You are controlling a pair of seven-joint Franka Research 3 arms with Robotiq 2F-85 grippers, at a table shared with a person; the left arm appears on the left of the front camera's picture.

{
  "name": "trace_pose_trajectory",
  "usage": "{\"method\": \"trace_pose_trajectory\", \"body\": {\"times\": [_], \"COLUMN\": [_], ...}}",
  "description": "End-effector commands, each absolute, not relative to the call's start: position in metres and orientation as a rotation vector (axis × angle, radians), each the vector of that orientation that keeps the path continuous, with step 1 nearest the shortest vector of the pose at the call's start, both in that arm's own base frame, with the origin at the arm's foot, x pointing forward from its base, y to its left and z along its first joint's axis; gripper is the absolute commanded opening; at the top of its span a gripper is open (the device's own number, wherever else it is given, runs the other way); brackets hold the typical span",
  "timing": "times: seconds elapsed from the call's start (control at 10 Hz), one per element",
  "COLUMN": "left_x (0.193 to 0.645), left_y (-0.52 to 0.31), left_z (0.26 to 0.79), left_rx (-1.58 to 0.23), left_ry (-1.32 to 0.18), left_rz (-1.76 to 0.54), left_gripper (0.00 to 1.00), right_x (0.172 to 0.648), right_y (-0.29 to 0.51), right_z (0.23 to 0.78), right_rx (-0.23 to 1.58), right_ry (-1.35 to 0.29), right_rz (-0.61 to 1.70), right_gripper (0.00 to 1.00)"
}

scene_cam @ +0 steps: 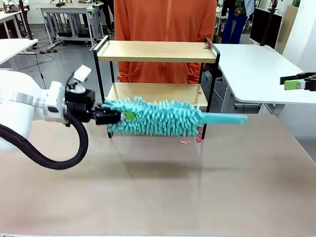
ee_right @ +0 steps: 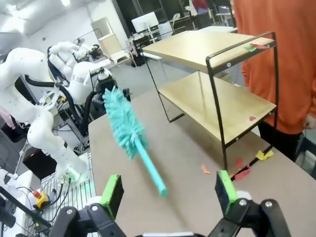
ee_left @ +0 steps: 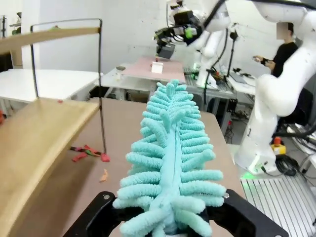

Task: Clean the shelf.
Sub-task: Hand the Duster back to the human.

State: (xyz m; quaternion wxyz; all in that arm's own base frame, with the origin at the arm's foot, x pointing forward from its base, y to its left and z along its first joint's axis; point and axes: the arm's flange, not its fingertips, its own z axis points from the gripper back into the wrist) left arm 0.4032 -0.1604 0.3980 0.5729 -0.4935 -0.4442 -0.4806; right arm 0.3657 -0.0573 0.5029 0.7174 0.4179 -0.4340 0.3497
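The shelf (scene_cam: pixel 155 51) stands at the table's far side, with two light wooden boards in a thin black frame; it also appears in the left wrist view (ee_left: pixel 34 143) and the right wrist view (ee_right: pixel 217 98). In front of its lower board, a fluffy teal duster (scene_cam: pixel 158 117) hangs level above the table. My left gripper (scene_cam: pixel 106 116) is shut on its fluffy end, and the handle (scene_cam: pixel 224 119) points right. The left wrist view looks along the duster (ee_left: pixel 170 158) from between the black fingers (ee_left: pixel 98 217). My right gripper (scene_cam: pixel 289 81) is off at the right edge, open and holding nothing (ee_right: pixel 168 192).
Small red and orange paper scraps (scene_cam: pixel 184 142) lie on the table by the shelf's right front leg (ee_right: pixel 242 168). One scrap (ee_right: pixel 252 47) sits on the top board's corner and another (ee_right: pixel 253 118) on the lower board. A person in orange (scene_cam: pixel 165 19) stands behind the shelf.
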Motion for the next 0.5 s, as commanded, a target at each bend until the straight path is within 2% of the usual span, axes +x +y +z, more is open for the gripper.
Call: {"method": "trace_pose_trajectory", "body": {"times": [0.0, 0.2, 0.4], "left_x": [0.394, 0.384, 0.373], "left_y": [-0.146, -0.123, -0.084], "left_z": [0.463, 0.539, 0.606], "left_rx": [-1.176, -1.123, -0.930], "left_ry": [-1.148, -1.280, -1.481], "left_rz": [-1.047, -0.993, -0.847], "left_gripper": [0.19, 0.19, 0.19], "right_x": [0.369, 0.369, 0.369], "right_y": [-0.058, -0.058, -0.058], "right_z": [0.509, 0.509, 0.509], "right_rx": [0.929, 0.929, 0.929], "right_ry": [-0.944, -0.944, -0.944], "right_rz": [0.796, 0.796, 0.796], "right_gripper": [1.00, 1.00, 1.00]}}
